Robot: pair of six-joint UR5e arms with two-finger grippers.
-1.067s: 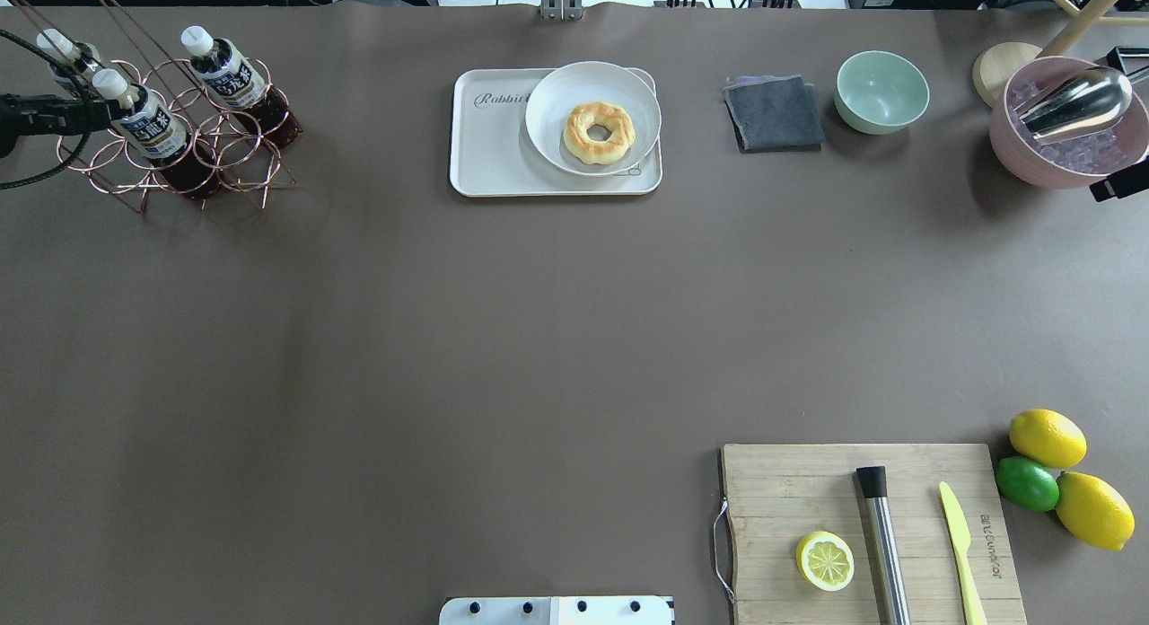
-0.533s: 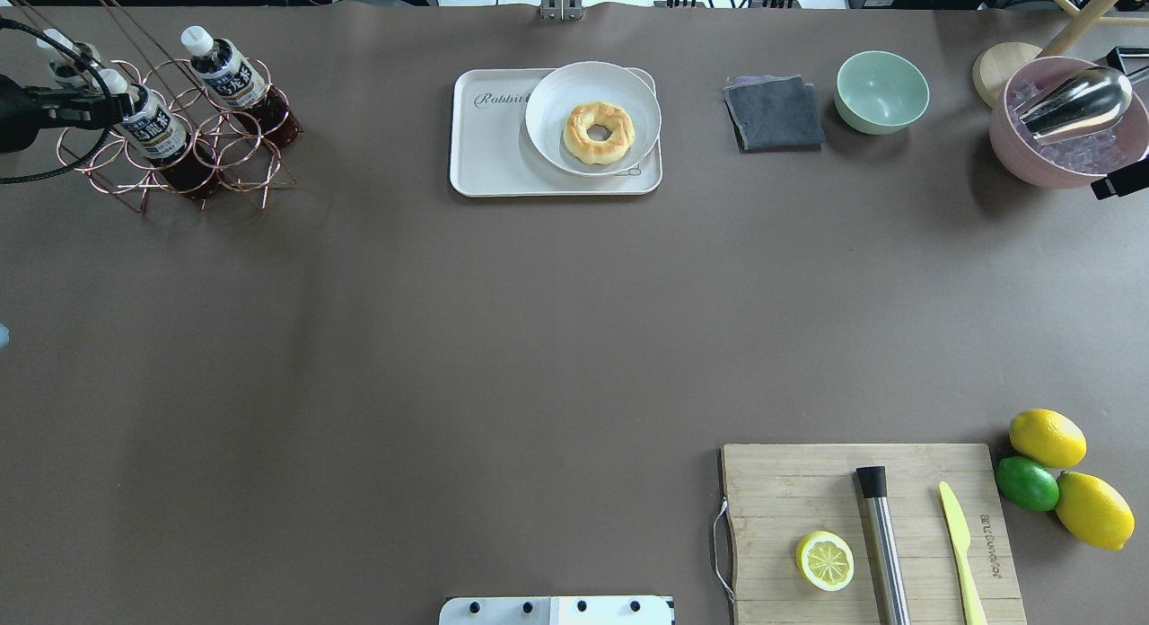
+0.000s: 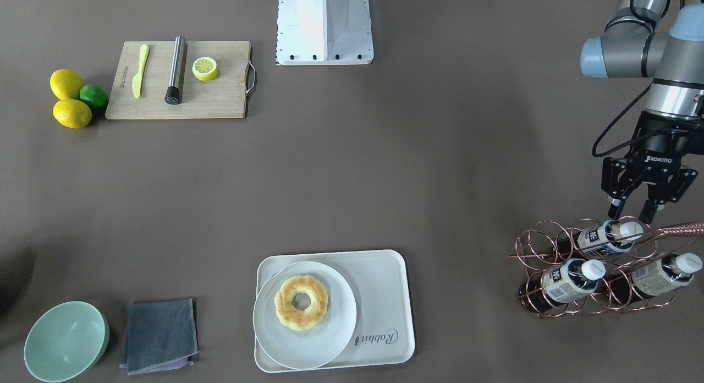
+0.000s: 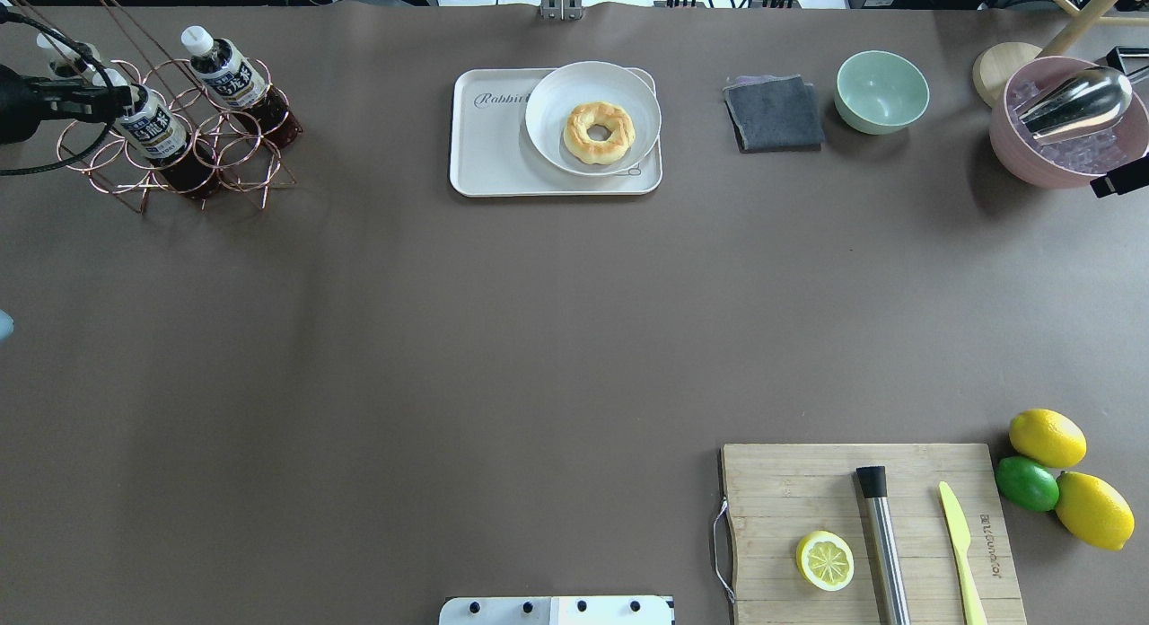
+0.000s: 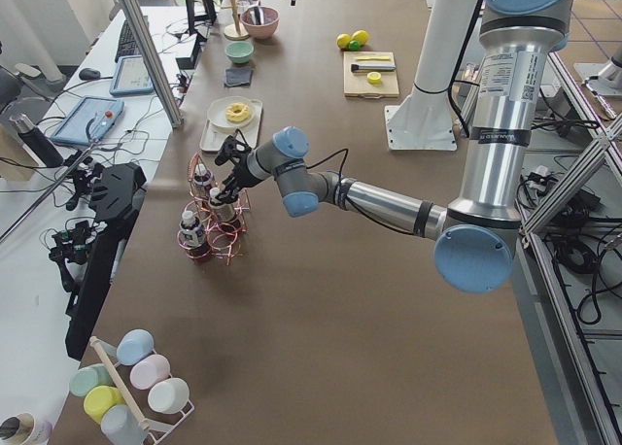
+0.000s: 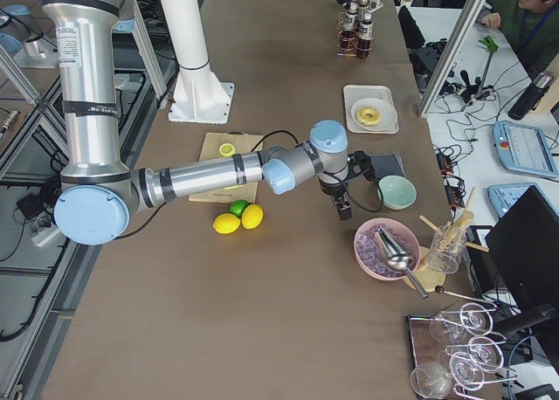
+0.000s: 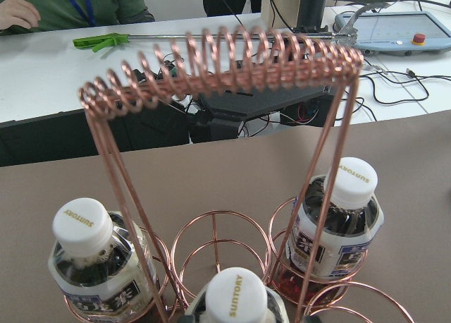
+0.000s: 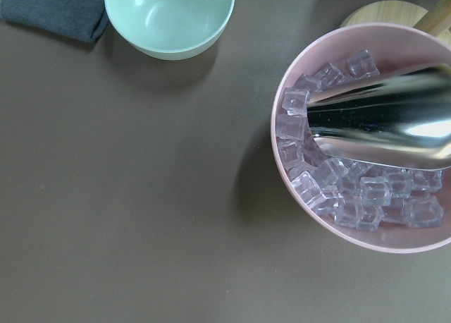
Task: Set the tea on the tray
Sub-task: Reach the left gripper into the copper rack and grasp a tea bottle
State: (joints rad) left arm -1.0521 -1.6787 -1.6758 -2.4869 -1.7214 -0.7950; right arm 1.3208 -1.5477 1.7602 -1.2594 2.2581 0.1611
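Three tea bottles (image 3: 602, 235) (image 3: 569, 278) (image 3: 657, 275) with white caps stand tilted in a copper wire rack (image 3: 550, 308) at the far left corner of the table; they also show in the overhead view (image 4: 148, 122) (image 4: 224, 68). My left gripper (image 3: 631, 215) is open and hangs just above the cap of the bottle nearest the robot; that cap (image 7: 236, 291) sits at the bottom middle of the left wrist view. The cream tray (image 4: 494, 154) (image 3: 385, 295) with "Rabbit" lettering lies at the far middle. My right gripper (image 6: 349, 186) is open and empty beside the pink ice bowl.
A white plate (image 4: 549, 91) with a doughnut (image 4: 599, 132) covers the tray's right half. A grey cloth (image 4: 774, 113), a green bowl (image 4: 881, 91) and the pink ice bowl (image 4: 1010, 154) with a metal scoop stand along the far edge. The cutting board (image 4: 790, 490), lemons and a lime are at the near right.
My left gripper has shifted slightly toward the table's far edge over the rack. The bottles and the right arm have not moved.
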